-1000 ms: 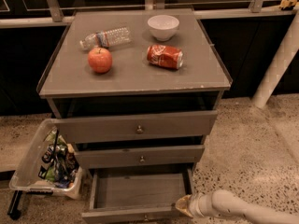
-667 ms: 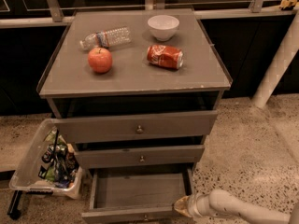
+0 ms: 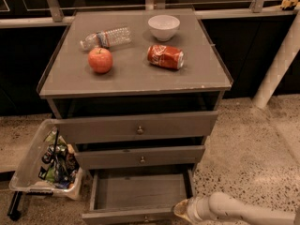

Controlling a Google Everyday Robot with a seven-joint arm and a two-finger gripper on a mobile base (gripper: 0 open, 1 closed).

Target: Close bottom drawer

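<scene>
The bottom drawer (image 3: 140,191) of the grey cabinet is pulled out, showing a wide shallow empty tray. Its slim front panel runs along the lower edge of the view, with a small knob (image 3: 146,218) at its centre. My gripper (image 3: 180,210) comes in from the lower right on a white arm (image 3: 243,212). Its tip is at the right end of the drawer's front panel, at the front right corner. The two drawers above, one medium-fronted (image 3: 140,157) and one tall-fronted (image 3: 138,127), stand slightly out.
On the cabinet top lie a red apple (image 3: 100,60), a plastic bottle (image 3: 105,37), a white bowl (image 3: 164,27) and a red can (image 3: 165,56). A clear bin (image 3: 44,161) with packets stands on the floor at the left. A white post (image 3: 279,62) rises at the right.
My gripper has shifted slightly left along the drawer's front corner. The drawer stands about as far out as before.
</scene>
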